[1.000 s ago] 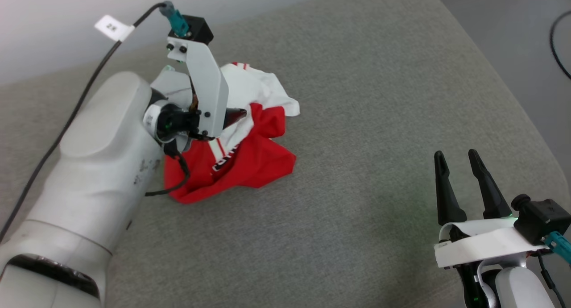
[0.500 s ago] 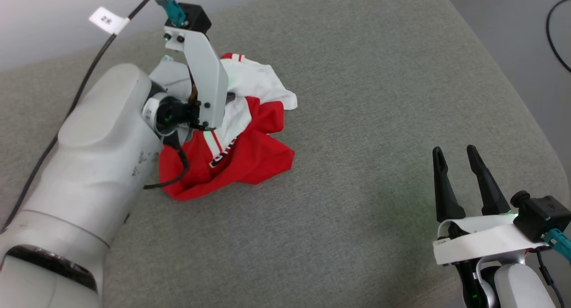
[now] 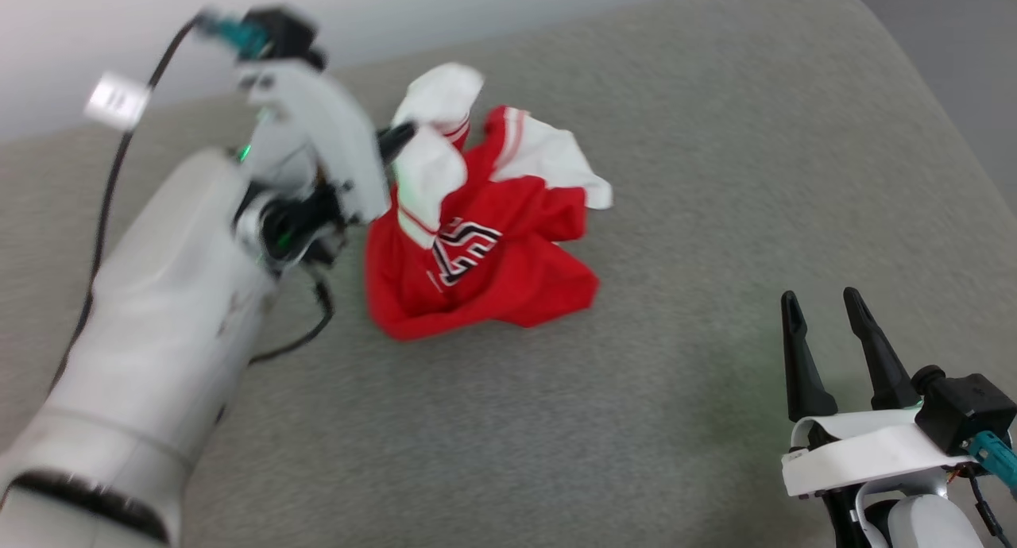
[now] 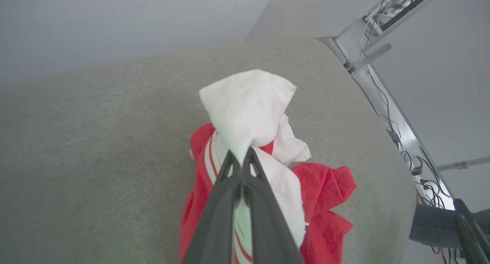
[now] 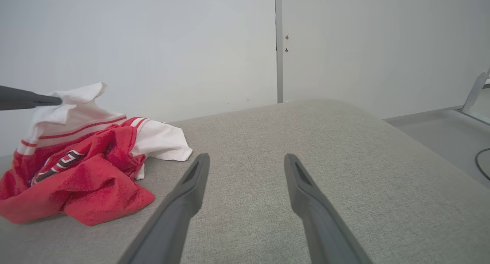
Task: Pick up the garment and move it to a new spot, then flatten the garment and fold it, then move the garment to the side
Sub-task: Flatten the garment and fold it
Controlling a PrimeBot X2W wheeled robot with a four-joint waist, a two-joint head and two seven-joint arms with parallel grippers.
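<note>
Fingers (image 4: 264, 210) of the left gripper (image 4: 241, 157) are clamping a white sleeve of the garment (image 3: 485, 270), holding that fold raised while the red body is lying crumpled on the gray cushion (image 3: 715, 175). Folds are hiding most of its black-and-white lettering, leaving it unreadable. The left arm is showing blurred, its cable tag (image 3: 117, 101) illegible. The right gripper (image 3: 819, 296) is hovering well apart, fingers spread and empty.
</note>
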